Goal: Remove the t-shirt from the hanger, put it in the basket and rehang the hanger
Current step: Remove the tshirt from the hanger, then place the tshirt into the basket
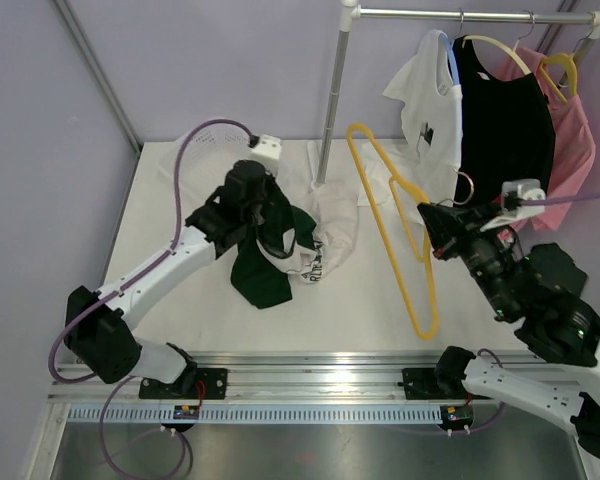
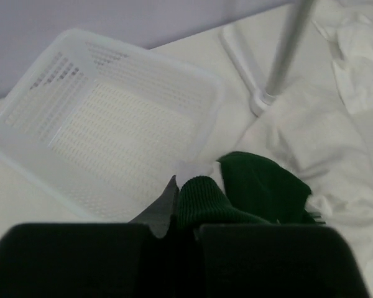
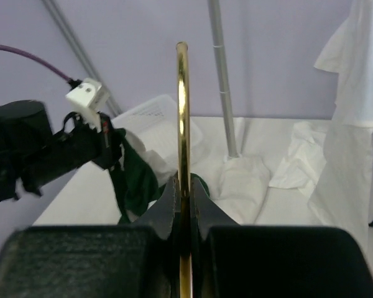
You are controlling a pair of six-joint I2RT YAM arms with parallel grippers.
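Left hand [image 1: 263, 222], centre-left of the top view, pinches the green t-shirt [image 1: 265, 275], which droops toward the bench [image 1: 360, 300]. Right hand [image 3: 183, 186] clamps the bare yellow hanger [image 3: 183, 112]. Your risk is the hem likely snagging the white cloth [image 1: 335, 225] and dragging it.

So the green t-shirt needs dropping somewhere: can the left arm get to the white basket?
Probably yes. The left end effector, shut on the green t-shirt, hangs just short of the white basket, and nothing lies between them; the basket looks empty.
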